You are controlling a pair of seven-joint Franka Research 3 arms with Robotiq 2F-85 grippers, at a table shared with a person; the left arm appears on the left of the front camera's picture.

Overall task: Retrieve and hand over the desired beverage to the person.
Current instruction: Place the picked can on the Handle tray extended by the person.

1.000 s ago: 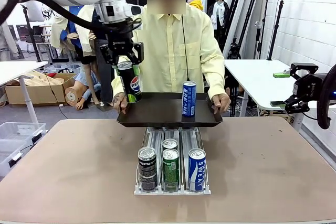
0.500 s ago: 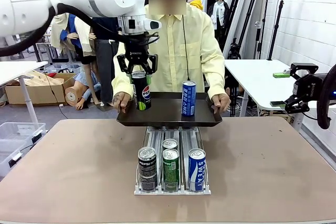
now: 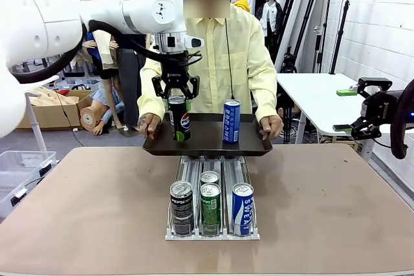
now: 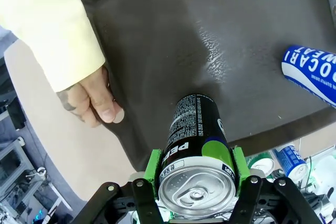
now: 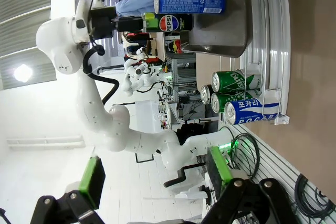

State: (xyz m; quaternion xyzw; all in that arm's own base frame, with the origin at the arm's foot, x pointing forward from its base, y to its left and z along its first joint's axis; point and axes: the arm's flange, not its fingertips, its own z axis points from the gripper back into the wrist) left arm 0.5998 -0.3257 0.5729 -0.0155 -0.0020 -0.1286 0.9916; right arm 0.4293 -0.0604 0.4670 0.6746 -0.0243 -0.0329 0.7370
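My left gripper point(image 3: 174, 95) is shut on the top of a black Pepsi can point(image 3: 179, 119), held upright low over the left part of a dark tray point(image 3: 252, 145). The person point(image 3: 213, 50) in a pale-yellow shirt holds that tray by both ends. In the left wrist view the green pads point(image 4: 154, 165) clamp the can point(image 4: 197, 129) over the tray point(image 4: 173, 35); I cannot tell whether its base touches. A blue Pocari Sweat can point(image 3: 231, 121) stands on the tray's right part. My right gripper point(image 3: 367, 105) hangs open at the far right; its fingers point(image 5: 94, 174) stand wide apart, nothing between them.
A can rack point(image 3: 210, 227) stands on the brown table point(image 3: 323, 211) below the tray, with a black Pepsi, green cans and a blue Pocari at its front. The person's hand point(image 4: 92, 98) grips the tray's edge close to the held can. A white table point(image 3: 317, 95) lies at the right.
My left arm has carried the Pepsi can to the right and down, from beside the tray's left end to low over the tray. The right arm has not moved.
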